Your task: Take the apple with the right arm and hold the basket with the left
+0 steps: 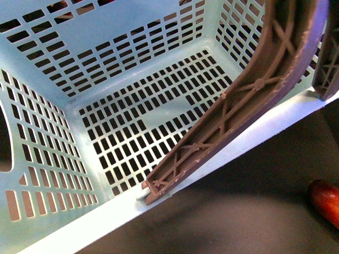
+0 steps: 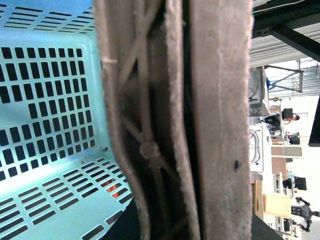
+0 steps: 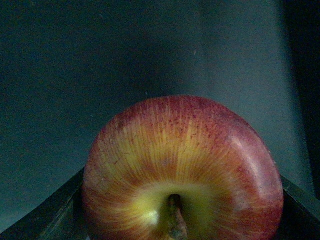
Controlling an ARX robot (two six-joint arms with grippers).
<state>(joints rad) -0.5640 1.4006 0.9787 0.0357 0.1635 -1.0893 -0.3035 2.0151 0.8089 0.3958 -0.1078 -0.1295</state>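
The basket (image 1: 122,26) is shown as the largest thing: in the front view its pale turquoise slotted walls and floor fill the upper left and the middle of the frame, and its pale rim is drawn as a diagonal from the lower left to the right edge. No object is seen on its floor. In the left wrist view the same basket (image 2: 50,37) is seen from very near. A dark surface (image 1: 238,211) is seen under the rim, in the lower right of the front view. One brown ribbed handle (image 1: 249,90) is laid along the rim and curves up to the upper right corner, and a second handle (image 1: 328,63) is cut by the right edge. In the left wrist view the two handles (image 2: 220,100) are pressed close together in front of the camera. The left gripper is seen at the bottom of that view, closed on the handles, with a dark fingertip on each side. The apple (image 3: 182,170), red with yellow streaks and its stem toward the camera, is clamped by the right gripper (image 3: 182,180), with a dark finger (image 3: 50,215) touching each side. A darker red fruit (image 1: 326,201) is seen on the dark surface at the right edge, outside the basket.
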